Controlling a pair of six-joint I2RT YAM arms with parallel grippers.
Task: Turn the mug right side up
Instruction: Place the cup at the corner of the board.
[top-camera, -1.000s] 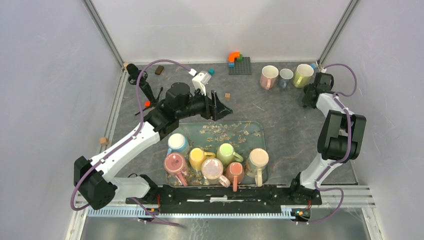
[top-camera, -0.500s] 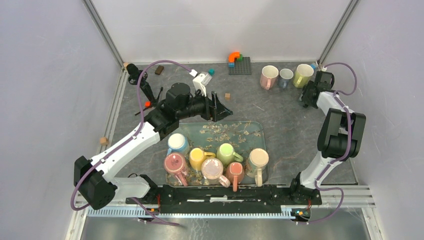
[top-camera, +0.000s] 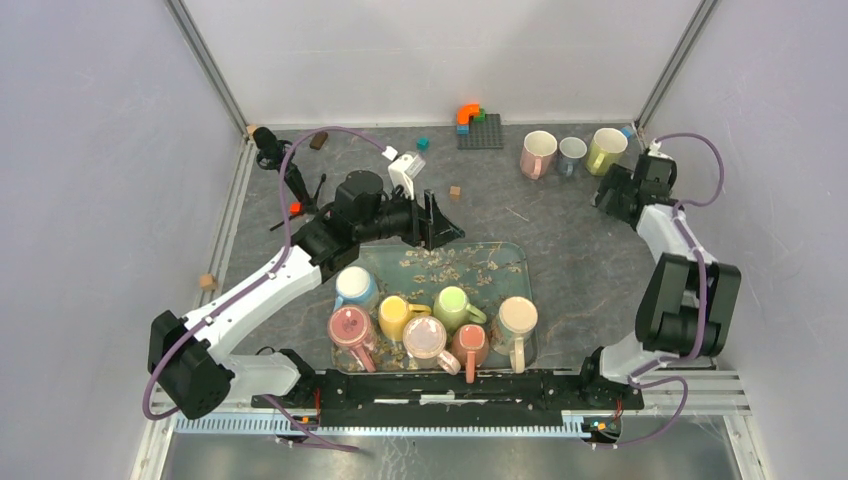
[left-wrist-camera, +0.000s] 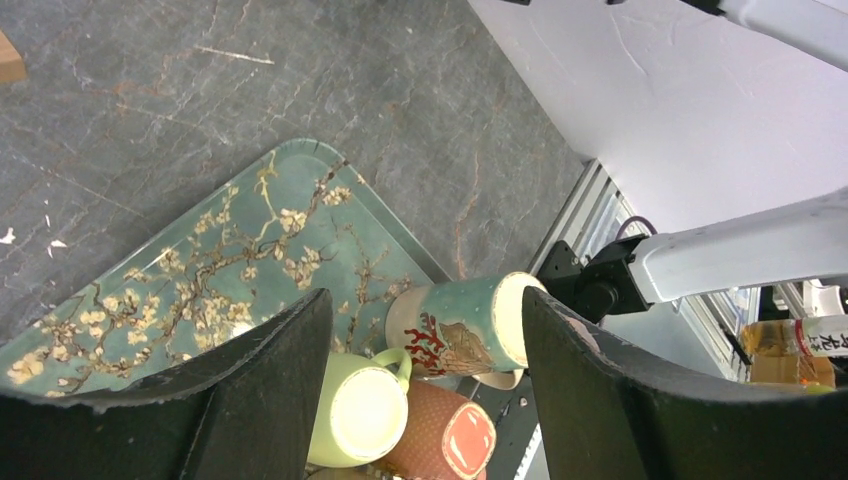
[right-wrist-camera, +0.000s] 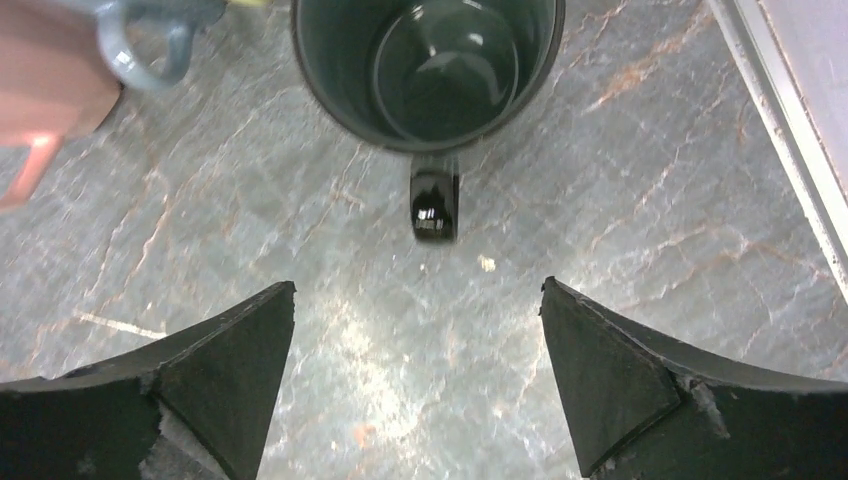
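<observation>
Dark grey marbled worktop, veined rust and white. Teal tray with cream almond blossom on brown twigs. Teal mug with red coral print (cream rim), pale green mug, salmon dotted mug. Glossy dark green mug. Pink mug, grey-blue mug, lime mug. Orange brick, purple cable. Black jaws.

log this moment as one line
left tool: open, empty, over far edge of floral tray | right tool: open, empty, facing dark green mug | mug: upright, handle toward tool, not gripped
</observation>
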